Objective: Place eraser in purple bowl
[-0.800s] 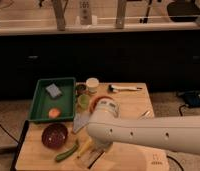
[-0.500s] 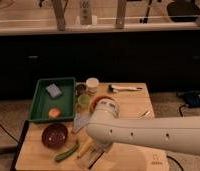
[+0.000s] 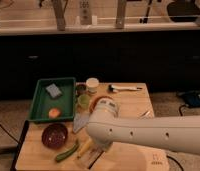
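Note:
The purple bowl [image 3: 54, 135] stands at the front left of the wooden table [image 3: 133, 107], dark inside and with nothing in it. My white arm [image 3: 148, 132] reaches in from the right across the front of the table. The gripper [image 3: 95, 152] hangs at its left end, well above the front part of the table and to the right of the bowl. A pale cream block, apparently the eraser [image 3: 102, 163], shows just below the gripper. I cannot tell whether the gripper holds it.
A green tray [image 3: 40, 107] at the left holds a blue-grey sponge [image 3: 53, 90] and an orange piece [image 3: 54, 113]. A green vegetable [image 3: 67, 151] and a yellow one [image 3: 84, 147] lie between bowl and gripper. A white jar [image 3: 92, 85], a green cup [image 3: 83, 101], an orange bowl [image 3: 99, 102] and a white-handled tool [image 3: 125, 88] are behind.

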Robot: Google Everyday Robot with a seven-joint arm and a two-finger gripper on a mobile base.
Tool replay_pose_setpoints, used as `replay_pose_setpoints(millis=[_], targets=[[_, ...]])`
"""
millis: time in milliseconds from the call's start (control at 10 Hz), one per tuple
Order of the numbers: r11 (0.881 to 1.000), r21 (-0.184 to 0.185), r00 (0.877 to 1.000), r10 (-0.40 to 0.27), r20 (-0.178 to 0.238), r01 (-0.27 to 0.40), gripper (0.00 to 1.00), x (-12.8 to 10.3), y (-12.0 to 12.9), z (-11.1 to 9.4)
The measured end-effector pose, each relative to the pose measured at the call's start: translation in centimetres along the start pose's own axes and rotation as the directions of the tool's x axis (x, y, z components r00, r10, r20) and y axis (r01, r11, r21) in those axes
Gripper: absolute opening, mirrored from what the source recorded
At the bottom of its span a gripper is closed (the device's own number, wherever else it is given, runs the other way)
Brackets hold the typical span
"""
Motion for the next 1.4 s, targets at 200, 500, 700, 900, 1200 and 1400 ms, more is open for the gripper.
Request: replay_pose_setpoints(millis=[200,500,700,900,1200,1400], targets=[[1.000,-0.004,1.000,-0.004,-0.001,0.004,0.05,-0.14,0.20,0.23],[1.000,0.000,1.000,-0.015,-0.001,0.015,0.05,-0.33,-0.09,0.06],[1.000,0.001,1.000,-0.021,0.003,0.021,0.05,-0.29,-0.09,0.00],[1.000,0.000,1.000,-0.024,0.004,0.024,0.05,-0.28,0.01,-0.02],[0.999,0.000,0.999,-0.033,0.007,0.033,0.10,-0.50,-0.04,0.00],[0.999,0.001,0.999,-0.040,0.005,0.040,0.06,-0.58,-0.11,-0.17]])
